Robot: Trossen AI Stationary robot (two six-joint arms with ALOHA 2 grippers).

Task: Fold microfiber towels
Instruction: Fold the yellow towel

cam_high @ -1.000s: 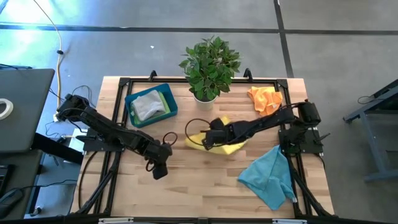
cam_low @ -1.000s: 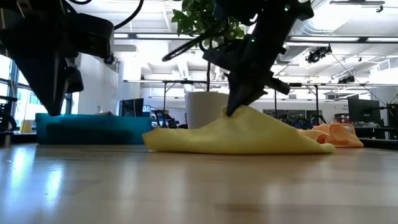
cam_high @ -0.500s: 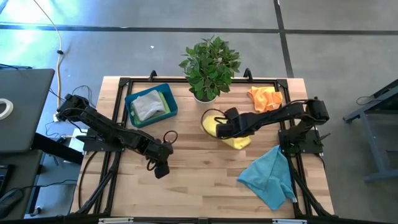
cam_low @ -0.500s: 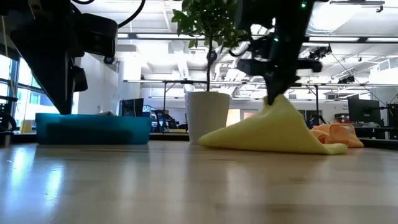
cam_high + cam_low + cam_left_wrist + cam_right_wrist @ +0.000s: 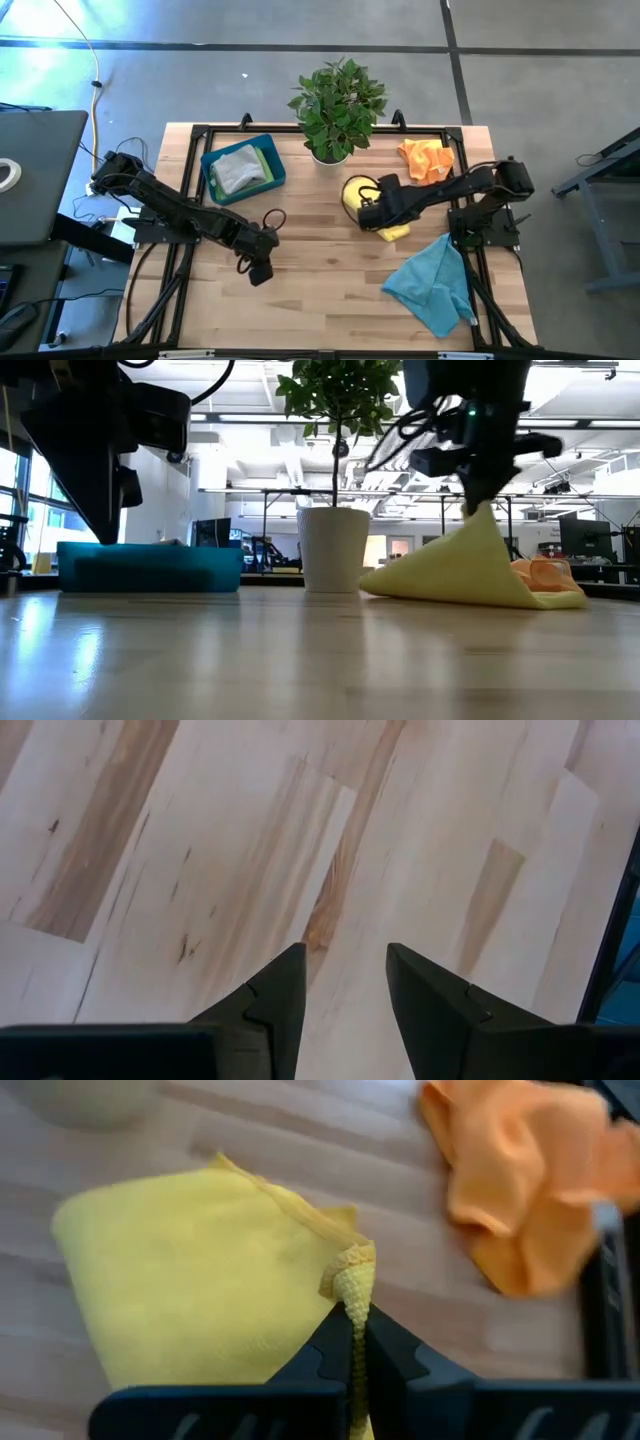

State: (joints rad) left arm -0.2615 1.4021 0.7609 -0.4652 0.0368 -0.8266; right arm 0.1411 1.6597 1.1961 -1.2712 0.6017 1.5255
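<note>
A yellow towel (image 5: 362, 192) lies folded over itself in front of the plant pot, one part raised into a peak (image 5: 482, 518). My right gripper (image 5: 368, 213) is shut on it; the towel also shows in the right wrist view (image 5: 190, 1280). An orange towel (image 5: 426, 158) lies crumpled at the far right. A teal-blue towel (image 5: 432, 283) lies spread at the near right. A grey towel (image 5: 238, 168) lies on a green one in the blue tray (image 5: 213, 186). My left gripper (image 5: 257, 272) hovers open over bare wood (image 5: 340, 970). My right gripper pinches a bunched edge of the yellow towel (image 5: 352, 1280) between its two fingers. The fingers come from above, slanting. The held part is raised into a peak, and the cloth slopes from it down onto the table, where the remainder lies (image 5: 440, 585).
A potted plant (image 5: 336, 108) in a white pot (image 5: 330, 548) stands at the far middle, close to the yellow towel. The blue tray stands at the far left. Bare wood lies across the near middle and left of the table.
My right gripper has carried the held part of the yellow towel toward the table's right edge and a little toward the far edge, folding the cloth over itself. The towel now covers less of the table and sits nearer the orange towel.
</note>
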